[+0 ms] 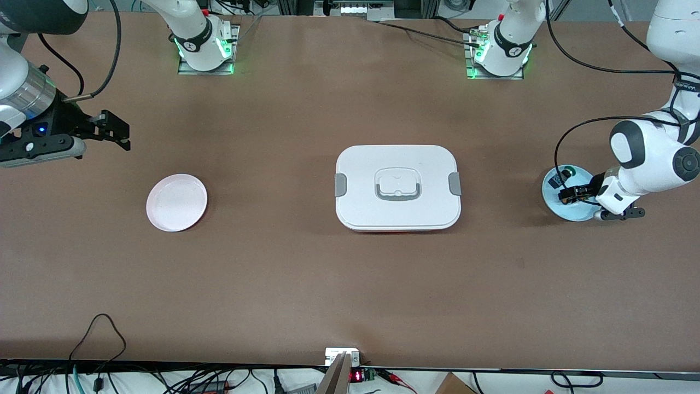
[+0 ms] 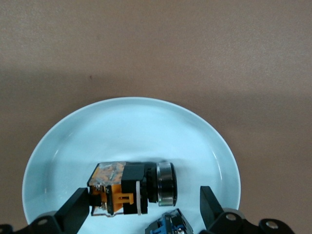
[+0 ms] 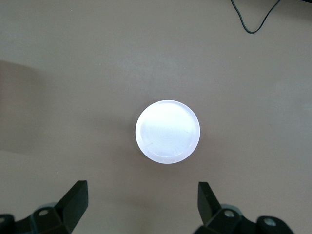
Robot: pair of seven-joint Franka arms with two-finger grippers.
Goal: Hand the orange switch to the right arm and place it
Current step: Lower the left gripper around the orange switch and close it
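Observation:
The orange switch [image 2: 127,189], a black body with orange parts and a silver ring, lies on its side on the light blue plate [image 2: 131,126]. My left gripper [image 2: 141,210] is open and low over that plate, one finger at each end of the switch. One finger [image 2: 73,214] is close to the orange end; the other [image 2: 209,207] stands apart from the silver ring. In the front view the left gripper [image 1: 569,194] covers the switch on the blue plate [image 1: 549,189]. My right gripper [image 1: 117,132] is open and empty, held in the air at the right arm's end of the table.
A black-blue part [image 2: 170,225] lies on the blue plate beside the switch; its green cap [image 1: 566,173] shows in the front view. A pale pink plate [image 1: 176,202], also in the right wrist view [image 3: 167,131], is empty. A white lidded box [image 1: 397,187] stands mid-table.

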